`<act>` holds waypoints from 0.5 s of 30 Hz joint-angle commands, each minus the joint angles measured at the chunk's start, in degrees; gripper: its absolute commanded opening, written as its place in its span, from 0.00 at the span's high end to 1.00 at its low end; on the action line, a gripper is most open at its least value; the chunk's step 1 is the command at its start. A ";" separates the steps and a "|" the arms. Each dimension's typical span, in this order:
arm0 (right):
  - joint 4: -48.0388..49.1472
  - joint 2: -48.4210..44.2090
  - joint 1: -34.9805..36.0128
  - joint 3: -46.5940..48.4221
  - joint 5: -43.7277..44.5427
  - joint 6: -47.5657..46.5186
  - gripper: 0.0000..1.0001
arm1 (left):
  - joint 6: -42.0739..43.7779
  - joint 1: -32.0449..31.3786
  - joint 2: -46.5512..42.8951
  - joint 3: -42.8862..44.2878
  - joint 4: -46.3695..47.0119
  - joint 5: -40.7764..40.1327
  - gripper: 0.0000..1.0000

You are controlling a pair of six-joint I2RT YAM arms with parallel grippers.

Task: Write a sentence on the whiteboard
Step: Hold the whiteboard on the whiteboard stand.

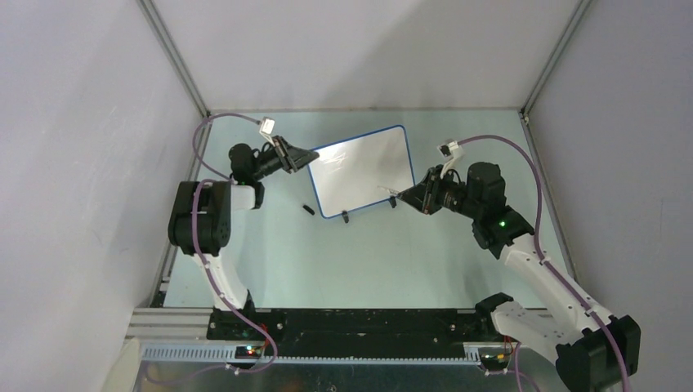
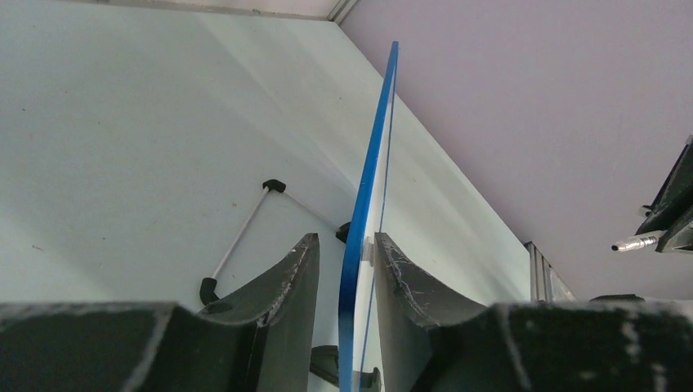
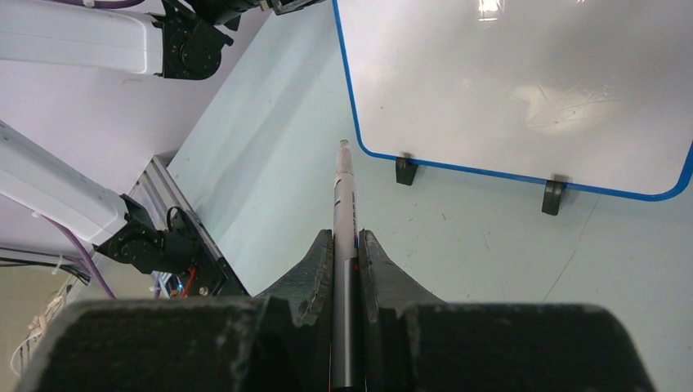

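The whiteboard (image 1: 364,167) stands on two black clip feet at the middle back of the table, blue-framed, its white face blank; no sentence shows on it. My left gripper (image 1: 309,158) straddles its left edge. In the left wrist view the blue frame (image 2: 372,163) runs between the fingers of this gripper (image 2: 345,238). The right finger (image 2: 400,269) touches the board, and a gap remains at the left finger (image 2: 298,273). My right gripper (image 3: 346,234) is shut on a slim marker pen (image 3: 345,196). The pen's tip is near the board's lower right corner, a short way off.
A small black piece (image 1: 308,210) lies on the table in front of the board's left corner. The board's thin white wire stand with black ends (image 2: 237,237) is behind the board. The enclosure's grey walls (image 1: 98,122) close in on both sides.
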 commanded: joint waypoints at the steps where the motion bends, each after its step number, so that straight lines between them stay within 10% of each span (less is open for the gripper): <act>1: 1.89 1.28 0.44 2.52 0.58 -0.51 1.00 | 2.09 -0.13 0.44 1.15 -0.37 1.37 0.64; 11: 7.01 13.68 12.12 9.07 16.86 -3.93 1.00 | -10.12 0.00 5.56 1.43 16.52 4.64 0.79; 15: 6.96 18.68 16.21 14.86 21.63 -6.22 1.00 | -13.82 0.40 6.40 1.48 21.59 5.20 0.64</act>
